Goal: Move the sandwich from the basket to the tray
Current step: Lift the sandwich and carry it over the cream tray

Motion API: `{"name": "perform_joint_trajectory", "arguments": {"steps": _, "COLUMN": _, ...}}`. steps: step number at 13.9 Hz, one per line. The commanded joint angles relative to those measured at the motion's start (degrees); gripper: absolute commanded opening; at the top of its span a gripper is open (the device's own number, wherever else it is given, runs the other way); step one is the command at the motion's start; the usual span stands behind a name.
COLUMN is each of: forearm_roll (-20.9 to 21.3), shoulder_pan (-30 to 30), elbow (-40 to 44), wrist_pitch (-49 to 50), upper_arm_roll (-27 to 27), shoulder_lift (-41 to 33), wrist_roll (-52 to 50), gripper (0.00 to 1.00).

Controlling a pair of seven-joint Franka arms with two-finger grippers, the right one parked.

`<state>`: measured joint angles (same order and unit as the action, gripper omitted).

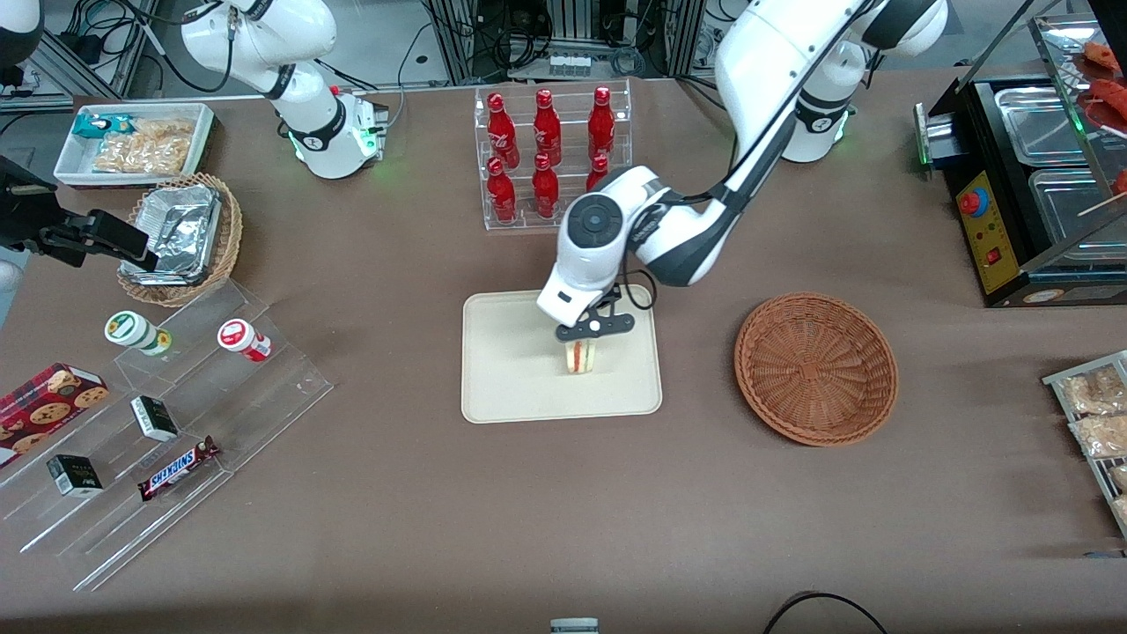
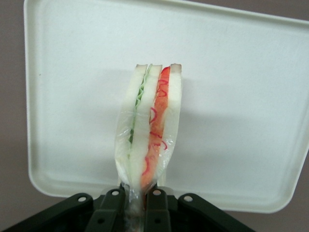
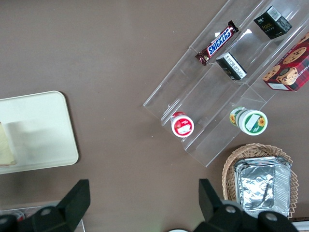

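claw (image 1: 580,337) clamped on sandwich (image 1: 579,356) wrapper over tray (image 1: 502,387); lower till its edge rests flat, then release, else it tips

Pale white bread with red and green filling stripes on the sandwich (image 1: 579,356), pinched in the black gripper (image 1: 582,343) over the plain cream-beige tray (image 1: 502,370). Reddish-brown woven wicker for the basket (image 1: 816,367), at the tray's three o'clock on a flat brown tablecloth (image 1: 563,511). At twelve o'clock, glossy red bottles (image 1: 546,150) in a clear rack.
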<state>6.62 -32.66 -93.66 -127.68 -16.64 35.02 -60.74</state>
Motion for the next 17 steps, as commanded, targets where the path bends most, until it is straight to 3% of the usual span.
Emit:
{"name": "perform_joint_trajectory", "arguments": {"steps": 1, "forearm_roll": 4.1, "shoulder_pan": -1.9, "elbow": 6.6, "wrist_pitch": 3.1, "upper_arm_roll": 0.6, "shoulder_lift": 4.3, "wrist_roll": -4.8, "gripper": 0.05}}
{"name": "perform_joint_trajectory", "arguments": {"steps": 10, "forearm_roll": 3.8, "shoulder_pan": -2.1, "elbow": 13.2, "wrist_pitch": 7.1, "upper_arm_roll": 0.3, "shoulder_lift": 9.8, "wrist_roll": -4.4, "gripper": 0.1}}
{"name": "perform_joint_trajectory", "arguments": {"steps": 11, "forearm_roll": 3.3, "shoulder_pan": -2.1, "elbow": 13.2, "wrist_pitch": 7.0, "upper_arm_roll": 0.3, "shoulder_lift": 9.8, "wrist_roll": -4.4, "gripper": 0.3}}
{"name": "perform_joint_trajectory", "arguments": {"steps": 12, "forearm_roll": 3.3, "shoulder_pan": -1.9, "elbow": 13.2, "wrist_pitch": 6.8, "upper_arm_roll": 0.2, "shoulder_lift": 9.6, "wrist_roll": -4.3, "gripper": 0.99}}
{"name": "perform_joint_trajectory", "arguments": {"steps": 17, "forearm_roll": 4.8, "shoulder_pan": -2.7, "elbow": 13.0, "wrist_pitch": 12.0, "upper_arm_roll": 0.6, "shoulder_lift": 4.5, "wrist_roll": -3.1, "gripper": 1.0}}
